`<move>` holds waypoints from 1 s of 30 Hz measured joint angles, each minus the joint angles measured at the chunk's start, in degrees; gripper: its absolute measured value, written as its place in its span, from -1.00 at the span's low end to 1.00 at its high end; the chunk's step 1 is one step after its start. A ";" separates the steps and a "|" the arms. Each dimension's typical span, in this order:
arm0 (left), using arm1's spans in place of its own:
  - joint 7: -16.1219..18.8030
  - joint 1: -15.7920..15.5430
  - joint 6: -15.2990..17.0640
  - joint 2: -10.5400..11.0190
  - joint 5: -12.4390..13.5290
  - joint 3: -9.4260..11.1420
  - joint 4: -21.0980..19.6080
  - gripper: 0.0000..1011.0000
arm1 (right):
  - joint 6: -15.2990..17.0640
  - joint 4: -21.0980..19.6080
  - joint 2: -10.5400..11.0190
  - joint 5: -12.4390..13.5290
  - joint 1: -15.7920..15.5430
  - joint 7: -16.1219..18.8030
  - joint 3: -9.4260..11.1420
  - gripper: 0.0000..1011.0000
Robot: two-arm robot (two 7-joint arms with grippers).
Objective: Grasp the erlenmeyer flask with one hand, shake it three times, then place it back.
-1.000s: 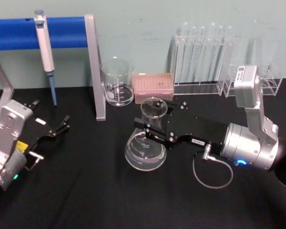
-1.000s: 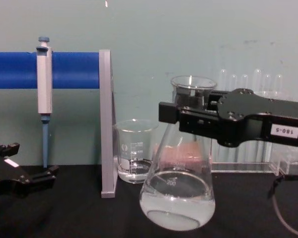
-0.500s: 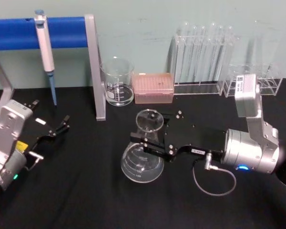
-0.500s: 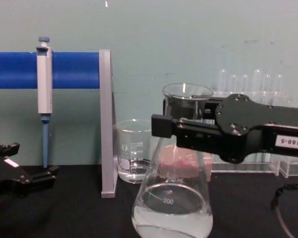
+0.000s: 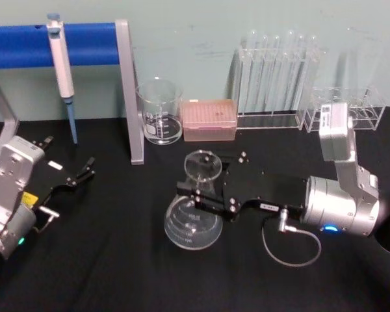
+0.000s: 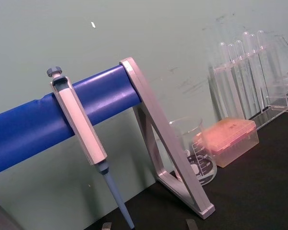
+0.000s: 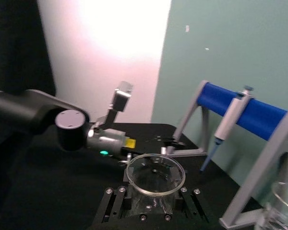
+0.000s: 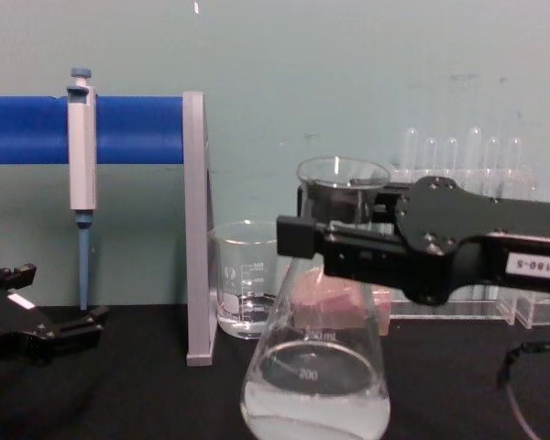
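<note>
Against one second ago: flask sits lower and nearer the robot in the head view. In the chest view its base now runs off the bottom edge, where before the whole base showed. Against half a second ago: next to no change

Right gripper reaches in from the right, jaws clamped on the flask neck just under the flared rim. Whether the base touches the worktop cannot be told

Left gripper is parked at the left side of the worktop, fingers apart, holding nothing

Room: bare black worktop in front of the flask and to its left, across to the left gripper. Behind it, apart, stand the beaker and the pink box. The grey stand leg is to the rear left, the tube rack at the back right. A grey cable hangs in a loop from the right wrist

Contents: flask holds clear liquid across its wide bottom, surface below the 200 mark. The beaker holds a little clear liquid. A pipette hangs from the blue bar
</note>
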 joint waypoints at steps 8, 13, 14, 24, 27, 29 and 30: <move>0.00 0.00 0.00 0.00 0.00 0.00 0.00 0.98 | 1.05 0.38 -1.51 -0.50 -0.61 -5.20 1.57 -0.11; 0.00 0.00 0.00 0.00 0.00 0.00 0.00 0.98 | 2.53 0.48 -3.18 -1.46 -1.50 -10.87 3.55 -0.11; 0.00 0.00 0.00 0.00 0.00 0.00 0.00 0.98 | 3.01 0.52 -3.77 -1.93 -1.83 -12.80 4.28 -0.11; 0.00 0.00 0.00 0.00 0.00 0.00 0.00 0.98 | 5.30 0.90 -7.61 -5.46 -3.33 -24.33 8.06 -0.11; 0.00 0.00 0.00 0.00 0.00 0.00 0.00 0.98 | 6.14 1.15 -9.09 -7.12 -3.63 -28.06 9.24 -0.11; 0.00 0.00 0.00 0.00 0.00 0.00 0.00 0.98 | 6.53 1.28 -9.65 -7.70 -3.73 -29.40 9.65 -0.11; 0.00 0.00 0.00 0.00 0.00 0.00 0.00 0.98 | 6.75 1.36 -9.96 -8.04 -3.77 -30.15 9.88 -0.11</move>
